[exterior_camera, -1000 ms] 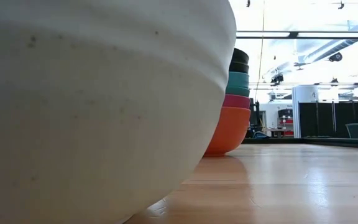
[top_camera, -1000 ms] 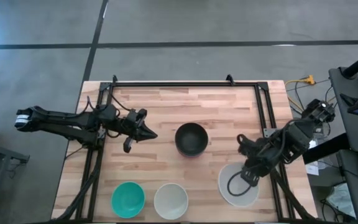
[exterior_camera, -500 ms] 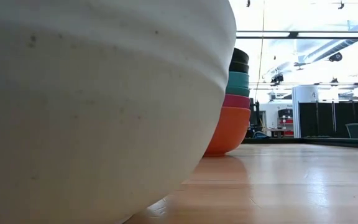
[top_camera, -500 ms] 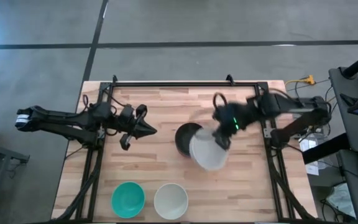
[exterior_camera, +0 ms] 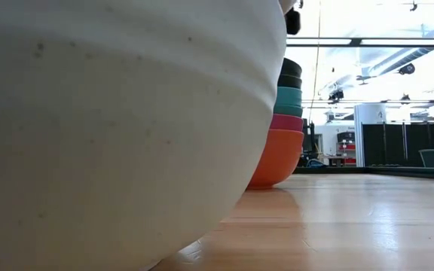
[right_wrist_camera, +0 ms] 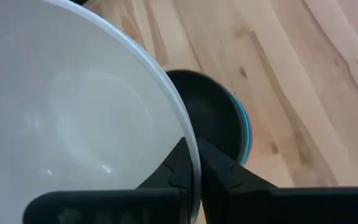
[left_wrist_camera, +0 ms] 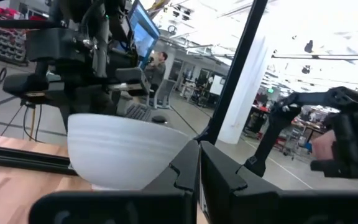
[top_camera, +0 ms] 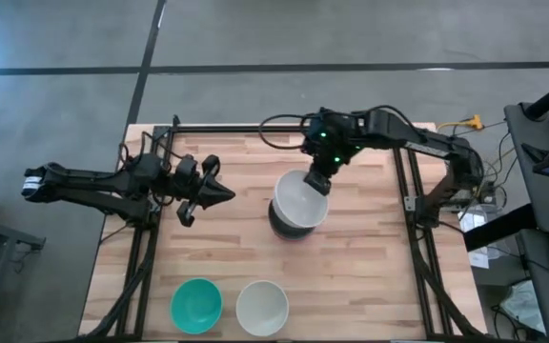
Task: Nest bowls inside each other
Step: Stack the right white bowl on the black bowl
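We saw the right tool [top_camera: 316, 179] pinching a white bowl's [top_camera: 300, 199] rim above the black-topped stack [top_camera: 282, 224] (mid-tabletop); the left tool [top_camera: 219, 191] looked closed, empty.

A light butcher-block table [top_camera: 351, 276] of pale wooden strips is seen from above, bordered by a black metal frame [top_camera: 284, 127] along its far edge and both sides. It is set on a grey concrete floor [top_camera: 255, 33] crossed by dark seams. Past the table's right edge, a dark desk [top_camera: 541, 143] with cables and equipment is visible. In the low view, a large hall is shown beyond the far edge, brightly lit from a white ceiling [exterior_camera: 368, 22] with beams and fixtures. Dark partitions [exterior_camera: 409, 143] and a chair [exterior_camera: 430, 158] are seen at the back. A white column [left_wrist_camera: 250, 99] is visible in the left wrist view.
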Available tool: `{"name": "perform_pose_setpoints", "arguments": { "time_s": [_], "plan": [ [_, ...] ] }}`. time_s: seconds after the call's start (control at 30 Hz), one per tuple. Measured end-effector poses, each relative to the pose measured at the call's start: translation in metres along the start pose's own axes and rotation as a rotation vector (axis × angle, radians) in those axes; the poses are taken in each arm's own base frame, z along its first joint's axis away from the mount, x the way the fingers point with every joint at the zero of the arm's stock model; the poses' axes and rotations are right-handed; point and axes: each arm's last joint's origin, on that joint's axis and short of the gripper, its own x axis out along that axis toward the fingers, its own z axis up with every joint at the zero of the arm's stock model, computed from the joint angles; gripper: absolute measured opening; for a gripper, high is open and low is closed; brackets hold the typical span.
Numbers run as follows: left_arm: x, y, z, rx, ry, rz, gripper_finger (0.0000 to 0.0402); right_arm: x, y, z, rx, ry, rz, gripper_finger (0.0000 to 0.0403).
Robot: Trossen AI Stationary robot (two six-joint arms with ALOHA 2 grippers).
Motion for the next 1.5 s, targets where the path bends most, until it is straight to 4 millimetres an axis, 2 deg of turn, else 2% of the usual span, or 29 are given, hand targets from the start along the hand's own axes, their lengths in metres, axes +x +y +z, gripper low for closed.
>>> {"name": "perform_pose_setpoints", "arguments": {
  "time_s": [0.23,0.37,0.6,0.9,1.27,1.5],
  "plan": [
    [-0.001,0.000,0.001,0.000,-0.009,0.015,0.0000,0.019,-0.002,0.019,-0.089,0.143,-0.039,0.0009],
    [-0.001,0.000,0.001,0.001,-0.010,0.015,0.0000,0.037,-0.005,0.030,-0.122,0.190,-0.051,0.0009],
    [-0.002,-0.001,0.001,0.001,-0.013,0.014,0.0000,0.066,-0.015,0.028,-0.134,0.304,-0.065,0.0009],
    [-0.002,0.000,0.000,0.000,-0.008,0.015,0.0000,0.070,-0.017,0.028,-0.136,0.301,-0.094,0.0009],
    [-0.002,0.000,0.000,0.001,-0.005,0.017,0.0000,0.074,-0.003,0.023,-0.127,0.303,-0.140,0.0009],
    [-0.002,0.001,0.000,0.002,-0.008,0.026,0.0000,0.090,-0.003,0.023,-0.114,0.336,-0.153,0.0009]
  ]
}}
